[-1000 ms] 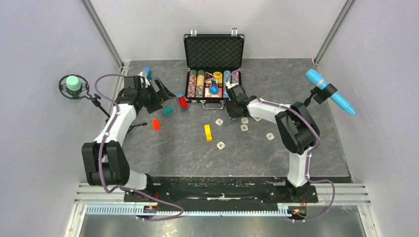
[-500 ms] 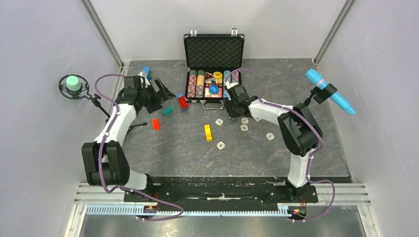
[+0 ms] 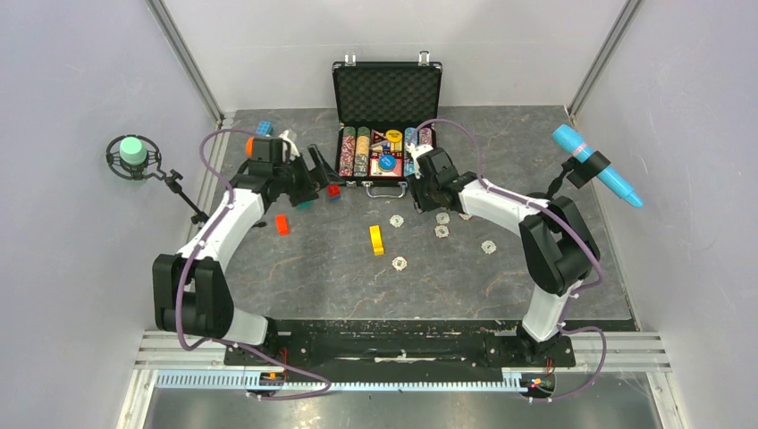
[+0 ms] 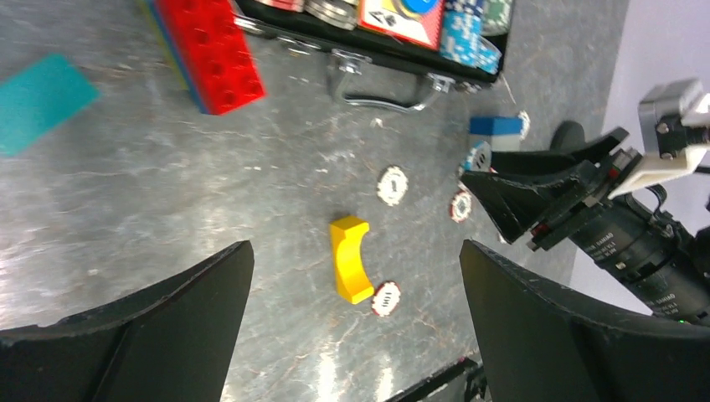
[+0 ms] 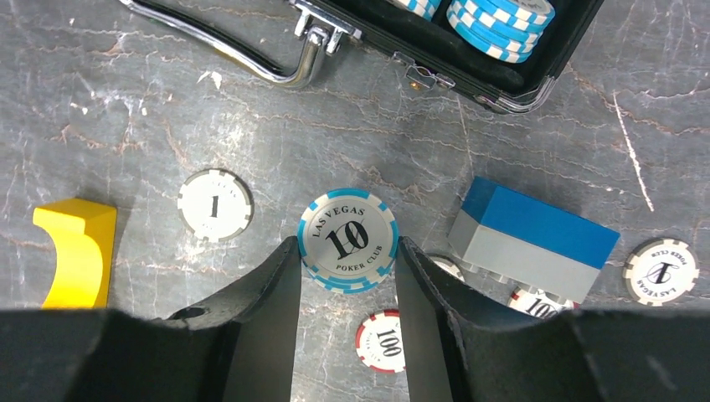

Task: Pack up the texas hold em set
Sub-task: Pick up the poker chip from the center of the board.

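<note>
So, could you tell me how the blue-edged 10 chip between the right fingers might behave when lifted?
The blue-edged 10 chip looks stiff and flat, so it should not bend. The right fingers pinch only its thin rim, so it might pivot or slip. If dropped on edge, it could probably roll.

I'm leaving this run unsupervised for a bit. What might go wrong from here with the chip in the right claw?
1. The right claw pinches the blue chip only by its rim, so it may pivot or slip out on the way to the case.
2. The blue and grey brick sits close beside the claw, with loose chips around it; a sideways move could shove them.
3. The handle lies in between and might snag a low pass.
</note>
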### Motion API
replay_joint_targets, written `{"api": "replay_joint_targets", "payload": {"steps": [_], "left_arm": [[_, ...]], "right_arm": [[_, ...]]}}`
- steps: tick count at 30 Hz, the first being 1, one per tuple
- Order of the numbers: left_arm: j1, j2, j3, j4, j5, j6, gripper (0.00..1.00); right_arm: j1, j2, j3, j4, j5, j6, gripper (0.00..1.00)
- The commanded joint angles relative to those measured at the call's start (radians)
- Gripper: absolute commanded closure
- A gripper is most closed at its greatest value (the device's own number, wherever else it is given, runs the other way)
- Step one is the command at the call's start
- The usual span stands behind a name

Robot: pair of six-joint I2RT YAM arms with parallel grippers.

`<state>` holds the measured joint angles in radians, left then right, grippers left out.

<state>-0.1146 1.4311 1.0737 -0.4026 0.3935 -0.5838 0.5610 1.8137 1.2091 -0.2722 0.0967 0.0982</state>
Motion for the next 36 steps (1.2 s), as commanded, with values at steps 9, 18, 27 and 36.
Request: {"api": "replay_joint_targets", "payload": {"steps": [9, 18, 27, 36], "left_arm": [[-0.16, 0.048, -0.096, 0.303, 0.068, -0.211, 0.04], [-0.22, 0.111, -0.243, 0.784, 0.248, -0.461, 0.06], [-0.264, 0.161, -0.312, 1.037, 0.26, -0.602, 0.08], [-0.324, 0.284, -0.366, 1.37, 0.291, -0.794, 0.17]], "right_arm": [[0.004, -0.18, -0.046, -0.118, -0.093, -0.124, 0.59], [0.017, -0.284, -0.094, -0.15, -0.167, -0.151, 0.58], [0.038, -0.313, -0.051, -0.197, -0.208, -0.138, 0.58], [0.059, -0.309, 0.008, -0.229, -0.227, -0.14, 0.58]]}}
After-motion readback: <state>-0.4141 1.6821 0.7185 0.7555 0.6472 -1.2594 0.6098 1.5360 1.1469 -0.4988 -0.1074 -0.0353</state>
